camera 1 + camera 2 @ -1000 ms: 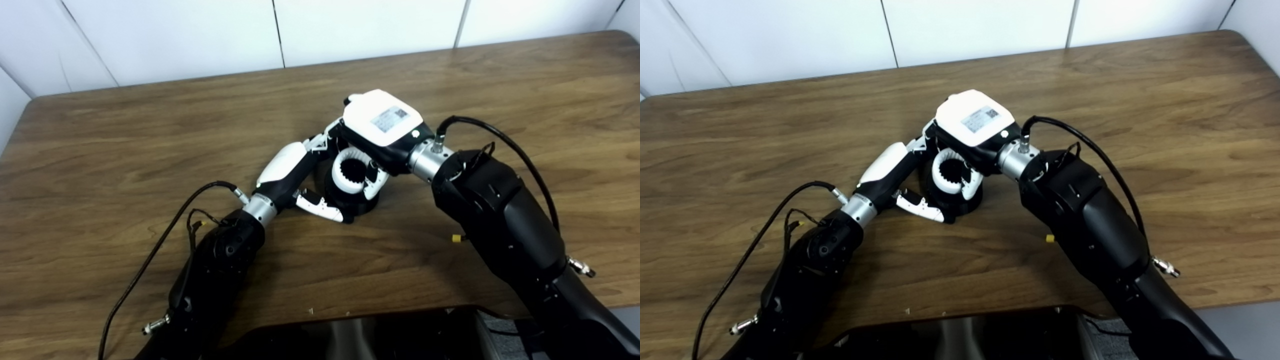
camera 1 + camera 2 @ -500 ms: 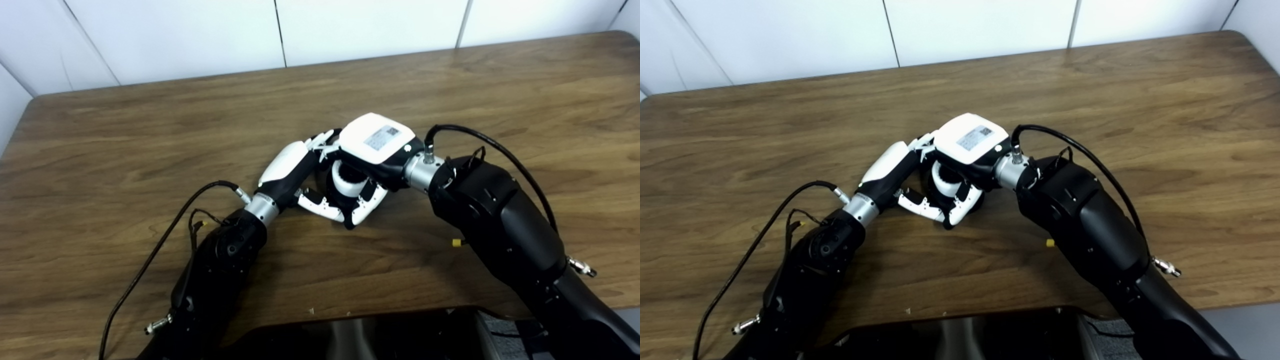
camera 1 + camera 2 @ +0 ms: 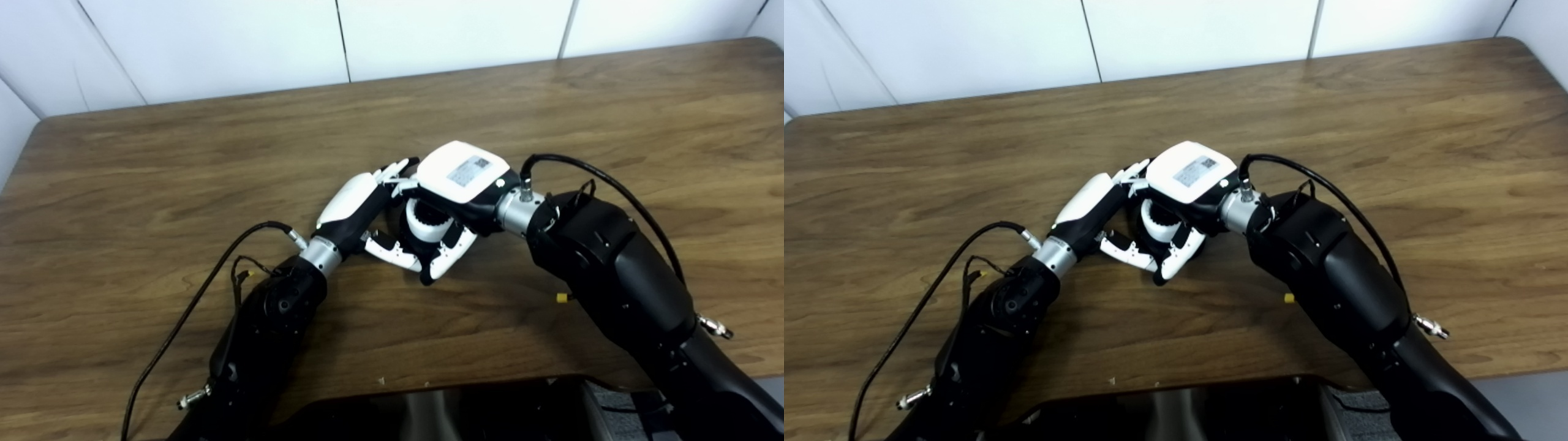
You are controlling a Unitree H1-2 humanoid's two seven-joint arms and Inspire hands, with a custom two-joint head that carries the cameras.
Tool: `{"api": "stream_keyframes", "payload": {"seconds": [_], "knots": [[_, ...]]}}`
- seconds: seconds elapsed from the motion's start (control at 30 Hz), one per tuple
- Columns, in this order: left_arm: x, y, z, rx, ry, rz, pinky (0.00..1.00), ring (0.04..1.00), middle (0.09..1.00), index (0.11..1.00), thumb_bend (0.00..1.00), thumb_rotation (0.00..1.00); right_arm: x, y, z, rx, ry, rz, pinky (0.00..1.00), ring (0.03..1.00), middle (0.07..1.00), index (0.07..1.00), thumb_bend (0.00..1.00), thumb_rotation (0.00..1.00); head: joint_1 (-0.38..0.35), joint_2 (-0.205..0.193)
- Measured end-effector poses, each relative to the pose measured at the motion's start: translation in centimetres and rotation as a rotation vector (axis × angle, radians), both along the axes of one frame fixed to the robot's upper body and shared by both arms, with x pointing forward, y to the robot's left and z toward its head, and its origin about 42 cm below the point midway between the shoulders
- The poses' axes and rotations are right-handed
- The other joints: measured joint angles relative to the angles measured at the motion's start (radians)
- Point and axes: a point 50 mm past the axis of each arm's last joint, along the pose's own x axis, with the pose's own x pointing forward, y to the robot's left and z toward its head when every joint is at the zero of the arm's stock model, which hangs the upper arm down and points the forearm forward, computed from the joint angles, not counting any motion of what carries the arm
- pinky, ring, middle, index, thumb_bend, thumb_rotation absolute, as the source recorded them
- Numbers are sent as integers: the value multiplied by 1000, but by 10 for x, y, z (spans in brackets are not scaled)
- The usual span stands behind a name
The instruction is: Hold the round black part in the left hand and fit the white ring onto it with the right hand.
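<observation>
The round black part [image 3: 409, 246] stands on the wooden table [image 3: 122, 184], mostly hidden by both hands. My left hand [image 3: 361, 211] is shut on it, fingers behind and thumb in front. The white ring [image 3: 427, 225] with a toothed inner edge sits low on top of the black part. My right hand [image 3: 460, 184] lies over the ring from above, fingers and thumb opening around it. In the right eye view the ring [image 3: 1157, 223] shows under the right hand [image 3: 1188, 174].
A dark glossy surface [image 3: 465, 410] lies at the table's near edge between my arms. Black cables [image 3: 202, 288] loop beside both forearms. White wall panels [image 3: 245, 43] run behind the table's far edge.
My right hand has come down with the white ring, lowering it over the black part. The ring's opening, fully visible a second ago, is now mostly covered. The left hand has stayed put.
</observation>
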Motion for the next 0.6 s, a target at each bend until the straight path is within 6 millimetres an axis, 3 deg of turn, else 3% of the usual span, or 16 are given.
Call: {"api": "stream_keyframes", "payload": {"seconds": [0.2, 0.47, 0.6], "knots": [[0, 0, 0, 0, 1, 1, 1000, 1000, 1000, 609, 986, 284, 3, -13, 1, 70, 33, -53, 885, 769, 821, 836, 942, 478, 0, 0], [0, 1, 0, 2, 0, -1, 1000, 1000, 1000, 596, 982, 269, 7, -29, 5, 164, 49, -117, 809, 754, 808, 818, 906, 494, 2, 0], [0, 1, 0, 2, 0, -1, 1000, 1000, 1000, 598, 980, 259, 8, -37, 6, 222, 59, -153, 819, 750, 802, 821, 909, 501, 2, 0]]}}
